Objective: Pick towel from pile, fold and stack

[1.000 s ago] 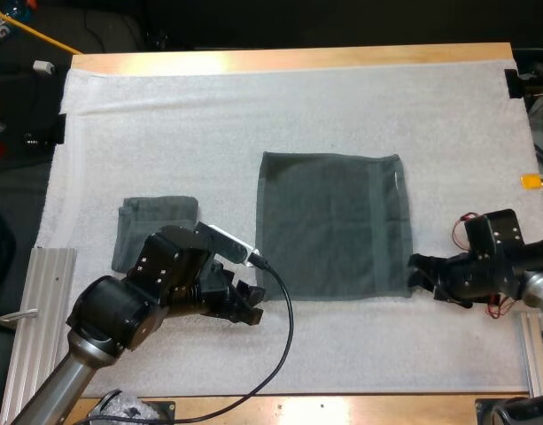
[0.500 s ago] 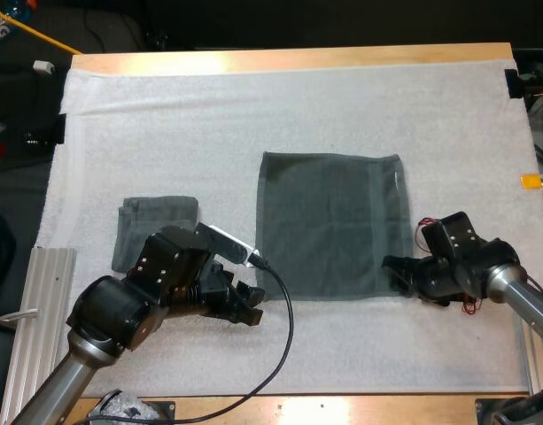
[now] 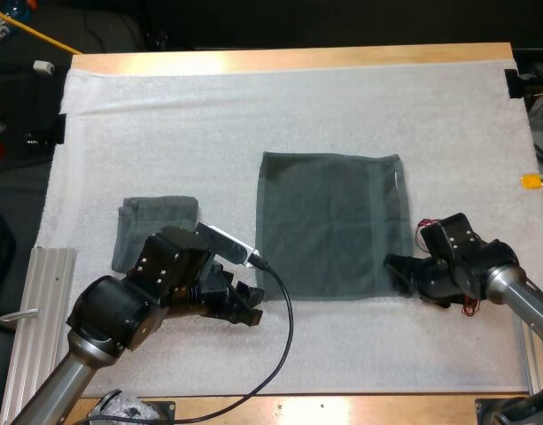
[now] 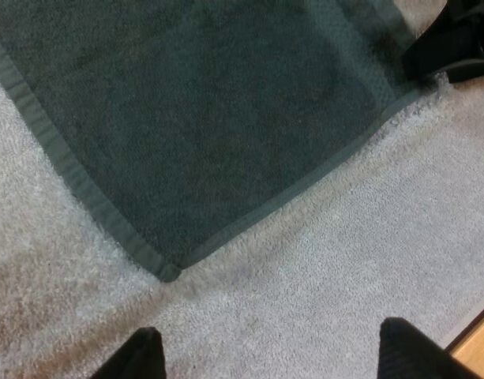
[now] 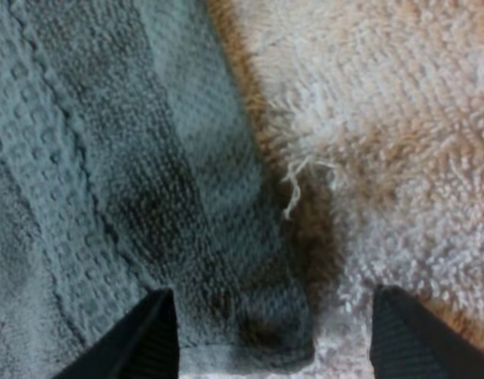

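Observation:
A dark grey-green towel [image 3: 333, 226] lies spread flat in the middle of the white mat [image 3: 253, 115]. A second towel, folded [image 3: 153, 223], sits to its left. My left gripper [image 3: 250, 308] hovers just short of the flat towel's near left corner [image 4: 170, 271], its fingers [image 4: 139, 357] wide apart and open. My right gripper [image 3: 398, 269] is at the near right corner; in the right wrist view its fingers [image 5: 143, 339] stand apart, straddling the towel's corner [image 5: 265, 328]. The left wrist view shows the right gripper [image 4: 455, 43] at that far corner.
A ribbed metal rail [image 3: 36, 310] lies along the mat's left side near my left arm. The table's wooden front edge [image 3: 342, 409] runs close below both arms. Bare mat stretches behind the towels.
My right gripper slid left from the flat towel's right edge to the towel's near right corner, then held still. The left arm and both towels stayed put.

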You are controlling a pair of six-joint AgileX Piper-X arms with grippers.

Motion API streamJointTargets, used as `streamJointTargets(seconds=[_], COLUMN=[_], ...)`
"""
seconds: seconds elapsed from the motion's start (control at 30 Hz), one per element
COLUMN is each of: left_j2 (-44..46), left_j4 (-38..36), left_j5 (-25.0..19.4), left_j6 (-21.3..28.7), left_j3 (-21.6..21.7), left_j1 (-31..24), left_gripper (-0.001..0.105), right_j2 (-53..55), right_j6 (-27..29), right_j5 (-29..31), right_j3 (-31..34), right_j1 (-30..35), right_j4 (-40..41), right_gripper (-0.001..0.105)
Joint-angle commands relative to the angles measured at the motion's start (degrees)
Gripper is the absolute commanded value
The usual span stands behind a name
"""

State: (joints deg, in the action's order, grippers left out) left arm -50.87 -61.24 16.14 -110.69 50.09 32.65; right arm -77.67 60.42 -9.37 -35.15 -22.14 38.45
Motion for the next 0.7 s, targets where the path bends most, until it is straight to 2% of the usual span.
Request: streamJointTargets(seconds=[0.0,0.27,0.33,0.5,0.57,0.67], left_j2=[0.33,0.33,0.33,0.33,0.29,-0.21], left_j4=[-0.2,-0.2,-0.2,-0.2,-0.2,-0.2], left_j5=[0.37,0.37,0.37,0.37,0.37,0.28], left_j6=[-0.43,-0.43,-0.43,-0.43,-0.38,-0.27], left_j3=[0.05,0.05,0.05,0.05,0.05,0.05], left_j1=[0.21,0.21,0.21,0.21,0.21,0.21], left_gripper=[0.056,0.056,0.056,0.056,0.056,0.056], right_j2=[-0.48,-2.79,-2.81,-2.81,-2.45,-0.97], right_j6=[-0.25,-0.15,-0.15,-0.1,0.59,3.19], right_j5=[-0.07,-3.55,-3.31,-2.78,-2.8,-2.13], right_j3=[0.06,0.06,0.06,0.06,0.06,0.06], right_j1=[-0.13,-0.24,-0.24,-0.24,-0.24,-0.24], right_j4=[-0.04,0.07,0.07,0.07,0.11,0.85], right_gripper=[0.052,0.051,0.044,0.011,0.002,0.0])
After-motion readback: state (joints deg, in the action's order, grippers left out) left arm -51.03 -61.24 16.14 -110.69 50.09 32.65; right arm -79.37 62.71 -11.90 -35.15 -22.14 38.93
